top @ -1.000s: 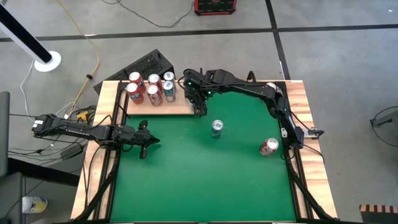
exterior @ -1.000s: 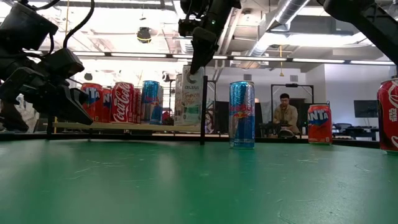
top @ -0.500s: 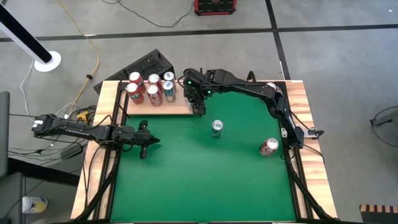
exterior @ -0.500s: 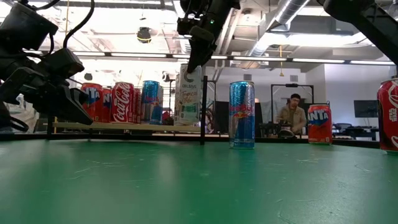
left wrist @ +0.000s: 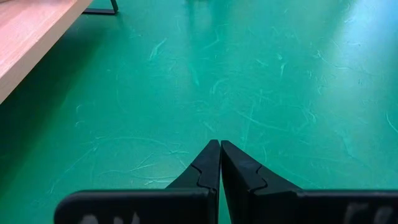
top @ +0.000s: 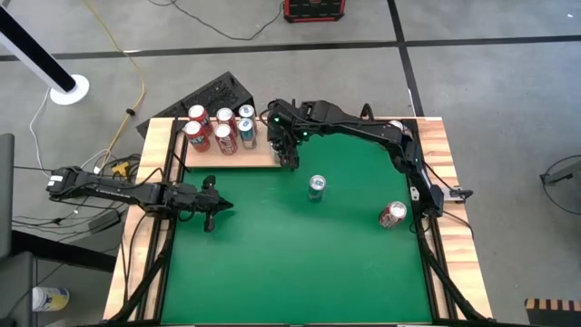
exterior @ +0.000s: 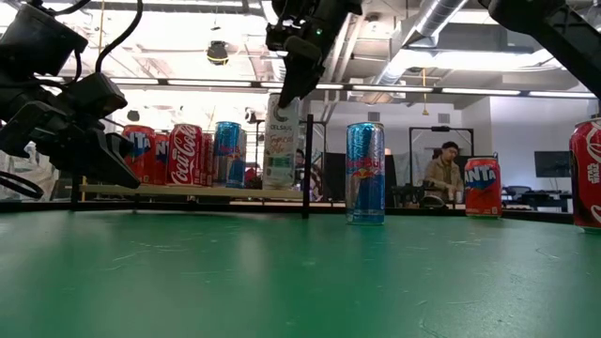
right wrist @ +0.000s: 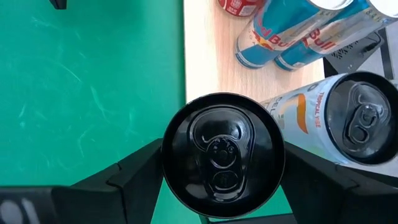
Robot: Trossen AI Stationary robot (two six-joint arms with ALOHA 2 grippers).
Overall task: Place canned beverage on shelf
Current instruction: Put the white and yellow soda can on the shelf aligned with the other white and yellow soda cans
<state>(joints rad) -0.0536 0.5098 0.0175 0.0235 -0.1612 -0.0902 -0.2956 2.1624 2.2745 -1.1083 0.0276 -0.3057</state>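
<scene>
The shelf (top: pixel 231 156) is a pale board at the table's far left. Several red and blue cans (top: pixel 222 127) stand on it. My right gripper (top: pixel 290 156) hangs over the shelf's right end, shut on a can with a black top (right wrist: pixel 221 155). In the low view a white lettered can (exterior: pixel 282 141) is below that gripper (exterior: pixel 289 89), its base level with the shelf top. A second white can (right wrist: pixel 348 118) stands right beside it on the far side. My left gripper (top: pixel 227 207) stays shut over the green felt at the table's left. My right gripper pinches the black-topped can between its two fingers (right wrist: pixel 134 177), one on each side of the round wall just under the rim (right wrist: pixel 169 155). They come from above, slanting down. The can is nearly upright over the shelf's right end; whether its base rests there cannot be told.
A blue can (top: pixel 316 186) stands on the felt near the table's middle. A red can (top: pixel 392 214) stands toward the right edge, and another can (exterior: pixel 482 186) is at the far right. A person (exterior: pixel 439 174) sits in the room behind.
In the low view the white can under my right gripper has narrowed in outline and stands straighter over the shelf's right end. Both grippers have kept their places.
</scene>
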